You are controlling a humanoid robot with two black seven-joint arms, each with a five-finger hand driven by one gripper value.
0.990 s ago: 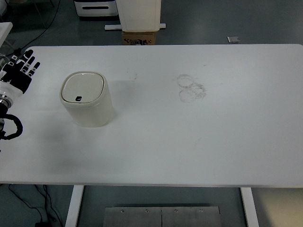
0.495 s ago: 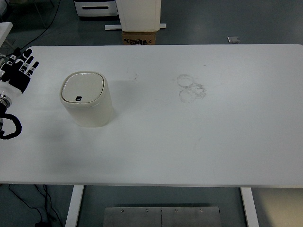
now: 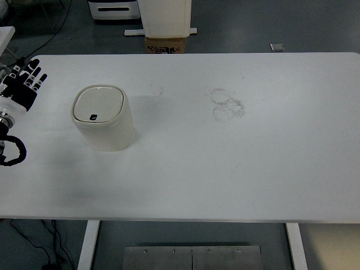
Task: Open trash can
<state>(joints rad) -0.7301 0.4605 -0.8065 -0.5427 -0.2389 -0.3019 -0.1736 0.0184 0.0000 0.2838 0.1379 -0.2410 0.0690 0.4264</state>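
We are looking down on a wide white rectangular table, and our small cream plastic trash can with rounded corners is standing upright on its left part, a little toward the far edge. Its flat lid is lying closed on top, with a small dark latch button showing at the lid's near edge.

Our left hand, black-fingered with a white wrist, is hovering over the table's far left edge, near the can but apart from it. Its fingers are stretching out straight and slightly fanned, gripping nothing. A black cable loop is hanging by the wrist, nearer to us.

Faint grey ring-shaped smudges are marking the tabletop well to the right of the can. Beyond the far edge, a brown cardboard box is sitting on the grey floor against a white panel stand.
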